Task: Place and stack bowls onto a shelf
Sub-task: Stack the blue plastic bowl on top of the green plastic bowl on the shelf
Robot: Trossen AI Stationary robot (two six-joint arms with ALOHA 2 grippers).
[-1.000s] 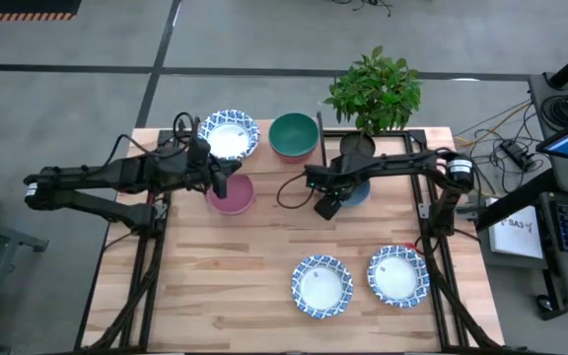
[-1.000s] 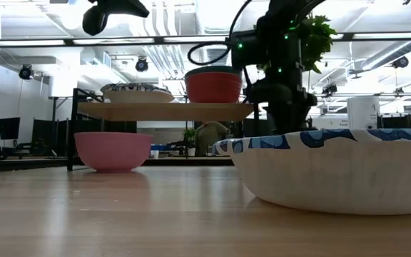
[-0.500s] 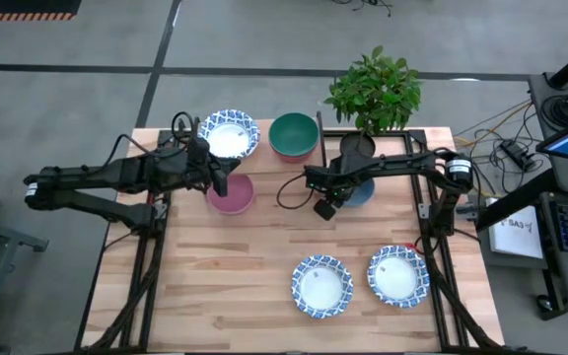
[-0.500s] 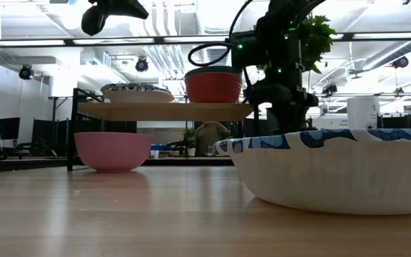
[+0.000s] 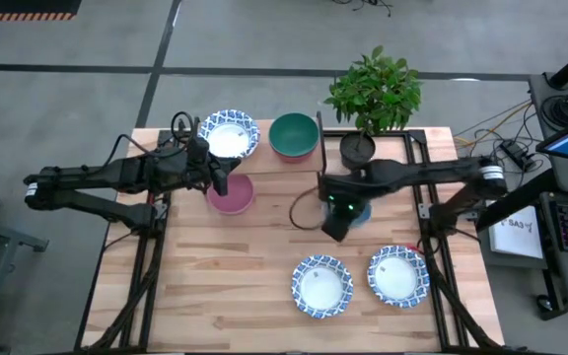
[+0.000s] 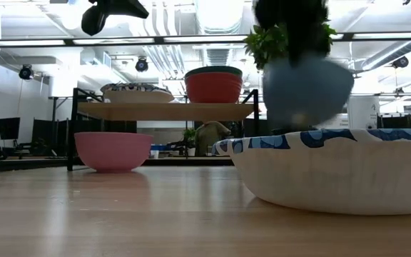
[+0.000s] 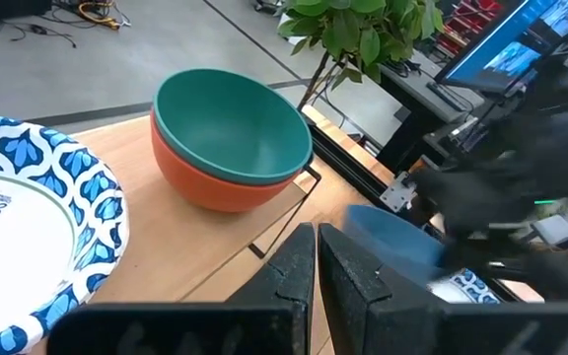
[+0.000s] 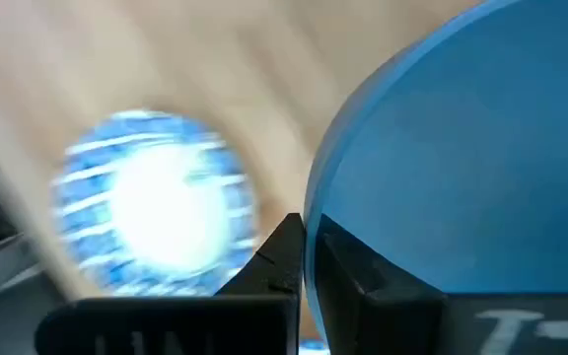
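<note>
On the shelf (image 6: pixel 164 111) at the far side stand a blue-rimmed white bowl (image 5: pixel 229 133) and a green bowl (image 5: pixel 294 135) nested in a red bowl (image 7: pixel 205 182). Below the shelf's edge, a pink bowl (image 5: pixel 231 194) rests on the table. My left gripper (image 5: pixel 220 179) hangs shut above the pink bowl, touching nothing. Right of centre, my right gripper (image 5: pixel 333 225) is shut on a blue bowl (image 5: pixel 355 209), which shows raised in the low view (image 6: pixel 305 86). My right gripper pinches the blue bowl's rim (image 8: pixel 316 197), one finger inside the bowl and one outside. The fingers come from above, slanting down. The bowl is lifted clear of the table, its opening up.
Two more blue-rimmed white bowls (image 5: pixel 322 286) (image 5: pixel 398 275) sit on the table near the right front. A potted plant (image 5: pixel 373 94) stands at the far right, just beyond the blue bowl. Black frame rails run along both sides of the table.
My right gripper has shut on the blue bowl's rim, then risen and swung toward the table's near edge. The bowl has come up off the table beside the plant pot and now hangs clear.
</note>
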